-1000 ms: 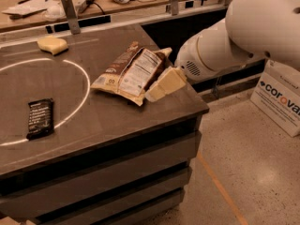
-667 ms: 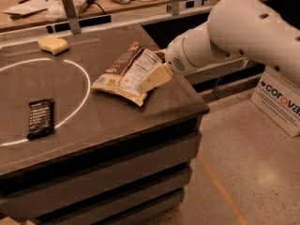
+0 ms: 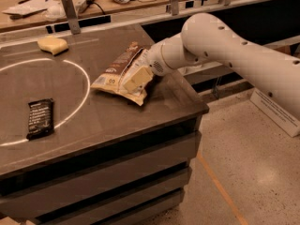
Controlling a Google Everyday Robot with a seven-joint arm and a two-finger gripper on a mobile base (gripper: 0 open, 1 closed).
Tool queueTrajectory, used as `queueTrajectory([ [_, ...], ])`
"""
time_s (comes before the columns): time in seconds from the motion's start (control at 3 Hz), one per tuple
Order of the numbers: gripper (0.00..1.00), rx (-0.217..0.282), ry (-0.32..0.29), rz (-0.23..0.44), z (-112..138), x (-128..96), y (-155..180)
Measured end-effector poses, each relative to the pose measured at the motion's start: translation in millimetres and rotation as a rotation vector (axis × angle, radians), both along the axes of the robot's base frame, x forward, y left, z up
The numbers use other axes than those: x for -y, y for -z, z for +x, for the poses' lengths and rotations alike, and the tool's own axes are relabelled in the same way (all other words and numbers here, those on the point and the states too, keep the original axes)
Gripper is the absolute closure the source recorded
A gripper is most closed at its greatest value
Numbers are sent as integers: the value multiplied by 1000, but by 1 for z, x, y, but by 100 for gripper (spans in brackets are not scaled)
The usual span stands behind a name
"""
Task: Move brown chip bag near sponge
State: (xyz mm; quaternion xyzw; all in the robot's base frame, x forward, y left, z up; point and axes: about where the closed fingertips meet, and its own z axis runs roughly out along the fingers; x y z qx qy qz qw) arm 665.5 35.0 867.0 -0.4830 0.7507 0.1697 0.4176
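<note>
The hand (image 3: 137, 78) sits over the brown chip bag (image 3: 114, 72), which lies flat directly beneath it on the counter (image 3: 117, 123). The hand is not gripping the bag yet. The sponge (image 3: 52, 45) lies well apart, far left of the hand.

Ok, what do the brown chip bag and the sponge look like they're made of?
The brown chip bag looks like thin plastic film, going by its crinkles and slight gloss. The sponge seems to be soft foam, matte pale yellow with rounded edges. The tool is over the bag's right half.
</note>
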Motion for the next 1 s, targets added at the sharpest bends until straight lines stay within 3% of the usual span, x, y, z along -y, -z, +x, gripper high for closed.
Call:
queueTrajectory([
  [0.33,25,-24,-33,9,5,-14,14],
  [0.67,49,-11,-56,8,15,-26,9],
  [1.0,72,70,-46,10,36,-39,-26],
])
